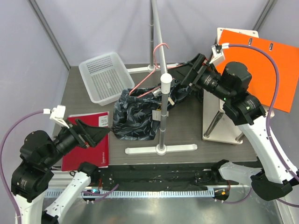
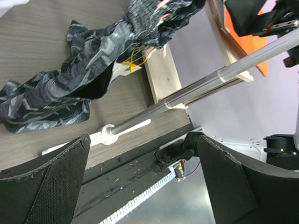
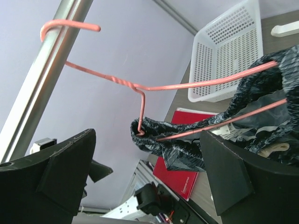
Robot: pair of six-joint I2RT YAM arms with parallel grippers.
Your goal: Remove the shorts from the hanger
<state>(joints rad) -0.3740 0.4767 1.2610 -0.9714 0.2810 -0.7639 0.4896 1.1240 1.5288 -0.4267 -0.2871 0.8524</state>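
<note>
Your right gripper [image 3: 147,135] stands open and empty, facing the one hanger [image 3: 187,85] hooked on the rail [image 1: 156,28] toward the far edge. Your left gripper [image 2: 144,140] hovers open and empty at the near left corner. The one pair of shorts [image 1: 135,114] hangs threaded on that hanger mid-counter, hem on the surface; a hard sideways tug would likely snag the cloth and drag the hook off the rail.
</note>
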